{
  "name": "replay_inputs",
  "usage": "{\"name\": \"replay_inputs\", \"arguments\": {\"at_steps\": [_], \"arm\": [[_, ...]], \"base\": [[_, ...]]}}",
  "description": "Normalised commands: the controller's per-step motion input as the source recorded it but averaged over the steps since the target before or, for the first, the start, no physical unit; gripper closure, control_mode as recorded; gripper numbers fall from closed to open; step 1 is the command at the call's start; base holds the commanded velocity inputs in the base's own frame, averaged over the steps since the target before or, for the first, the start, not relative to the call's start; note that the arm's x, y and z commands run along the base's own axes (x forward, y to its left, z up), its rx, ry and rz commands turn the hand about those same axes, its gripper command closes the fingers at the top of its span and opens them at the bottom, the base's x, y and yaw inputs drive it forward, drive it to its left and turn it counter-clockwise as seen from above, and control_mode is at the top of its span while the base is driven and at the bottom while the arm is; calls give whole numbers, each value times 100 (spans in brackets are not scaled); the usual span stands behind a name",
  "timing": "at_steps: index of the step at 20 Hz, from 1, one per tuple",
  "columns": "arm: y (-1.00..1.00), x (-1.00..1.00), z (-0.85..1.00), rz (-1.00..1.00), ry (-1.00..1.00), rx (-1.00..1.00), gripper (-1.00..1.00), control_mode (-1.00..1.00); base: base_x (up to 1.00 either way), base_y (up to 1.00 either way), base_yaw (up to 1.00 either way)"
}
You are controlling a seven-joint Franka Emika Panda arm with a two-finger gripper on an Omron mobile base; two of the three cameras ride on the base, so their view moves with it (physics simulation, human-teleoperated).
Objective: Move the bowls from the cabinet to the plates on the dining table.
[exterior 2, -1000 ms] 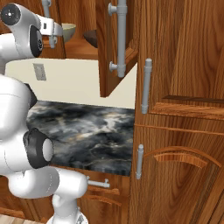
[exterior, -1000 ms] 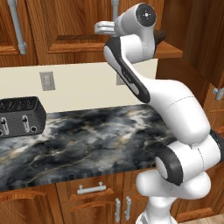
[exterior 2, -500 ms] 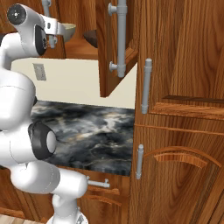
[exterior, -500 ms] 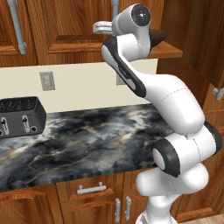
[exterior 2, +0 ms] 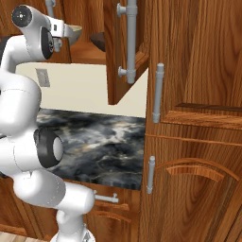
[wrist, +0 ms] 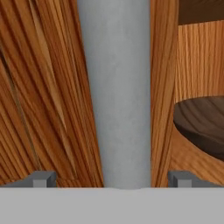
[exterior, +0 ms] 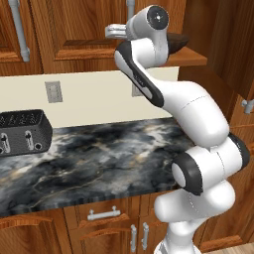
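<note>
My gripper (wrist: 111,178) is open and straddles a long grey bar handle (wrist: 114,87) of a cabinet door (wrist: 48,96), one fingertip (wrist: 43,178) on each side with gaps. Just right of that door, the dark brown bowl (wrist: 201,127) sits on the cabinet shelf. From the left base view the hand (exterior: 114,31) is up at the wall cabinet (exterior: 84,30), and the dark bowl (exterior: 176,40) peeks out behind the arm on the open shelf (exterior: 191,58). In the right base view the dark bowl (exterior 2: 99,40) sits beyond the hand (exterior 2: 64,29), with a pale beige rim (exterior 2: 75,32) beside it.
One cabinet door (exterior 2: 118,71) hangs open over the marble worktop (exterior: 99,158), its bar handle (exterior 2: 131,38) facing me. A black toaster (exterior: 22,131) stands at the left against the cream wall. A tall wooden unit (exterior 2: 198,118) fills the right side.
The arm's elbow and lower links have swung a little. The hand has stayed up at the cabinet door handle. Doors and bowls have not moved.
</note>
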Motion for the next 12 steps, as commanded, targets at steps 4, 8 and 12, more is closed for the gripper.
{"name": "replay_inputs", "arguments": {"at_steps": [4, 8, 12], "arm": [[0, 28, -6, 0, 0, 0, -100, -100], [0, 39, -5, 0, 0, 0, 100, -100], [16, 1, 0, 0, -3, 0, 100, -100]], "base": [[0, 0, 0], [0, 0, 0], [0, 0, 0]]}}
